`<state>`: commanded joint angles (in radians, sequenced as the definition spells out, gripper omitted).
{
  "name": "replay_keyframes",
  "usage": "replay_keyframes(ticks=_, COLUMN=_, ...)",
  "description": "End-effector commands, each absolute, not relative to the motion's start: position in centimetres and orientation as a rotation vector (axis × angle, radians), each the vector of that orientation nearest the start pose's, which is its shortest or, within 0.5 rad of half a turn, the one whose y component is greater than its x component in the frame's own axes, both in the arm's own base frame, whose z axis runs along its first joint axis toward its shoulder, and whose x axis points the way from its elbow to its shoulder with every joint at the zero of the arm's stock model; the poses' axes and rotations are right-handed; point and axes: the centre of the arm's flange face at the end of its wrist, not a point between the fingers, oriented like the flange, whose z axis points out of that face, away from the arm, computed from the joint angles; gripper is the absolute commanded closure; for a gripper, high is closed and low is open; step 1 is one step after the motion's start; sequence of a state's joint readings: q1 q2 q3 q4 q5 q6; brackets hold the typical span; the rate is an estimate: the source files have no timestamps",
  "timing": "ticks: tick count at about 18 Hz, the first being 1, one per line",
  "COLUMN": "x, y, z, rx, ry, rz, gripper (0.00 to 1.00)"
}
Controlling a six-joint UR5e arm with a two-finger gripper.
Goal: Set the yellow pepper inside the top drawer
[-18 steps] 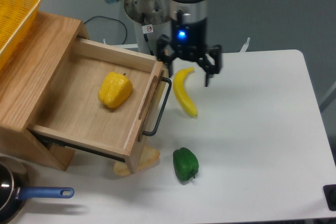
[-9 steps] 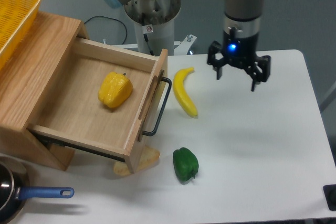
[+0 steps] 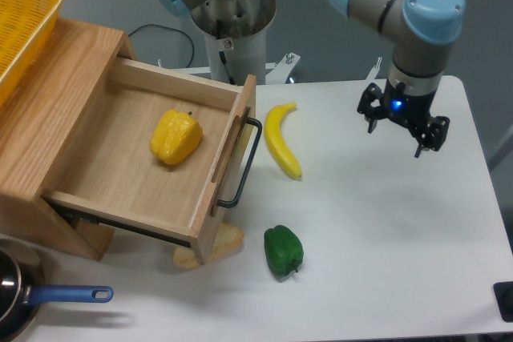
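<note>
left: a yellow basket (image 3: 24, 26) sits on the wooden cabinet (image 3: 48, 110), and a pan (image 3: 16, 298) with a blue handle lies below it at the table edge. left of centre: the drawer (image 3: 120, 198) stands pulled out, and the pepper (image 3: 175, 137) lies on its floor, touching no wall. centre: a banana (image 3: 280, 140) lies just beside the black handle (image 3: 244, 164); a green pepper (image 3: 284, 251) sits nearer us on the table (image 3: 385, 262). right: the gripper (image 3: 403, 118) hangs over bare tabletop with fingers spread and nothing between them. we judge the placing step done; what remains, if anything, is for the arm to clear off, which calls only for free motion away from the fruit. the pepper is well apart from the gripper, far to the left in the picture, with the banana between.
</note>
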<state>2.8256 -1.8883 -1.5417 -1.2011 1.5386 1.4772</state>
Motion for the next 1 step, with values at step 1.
replay_keyframes(ticks=1, x=-54.36, y=32.12, z=36.26, rx=-3.074, ry=0.345, rz=0.111, gripper=0.00)
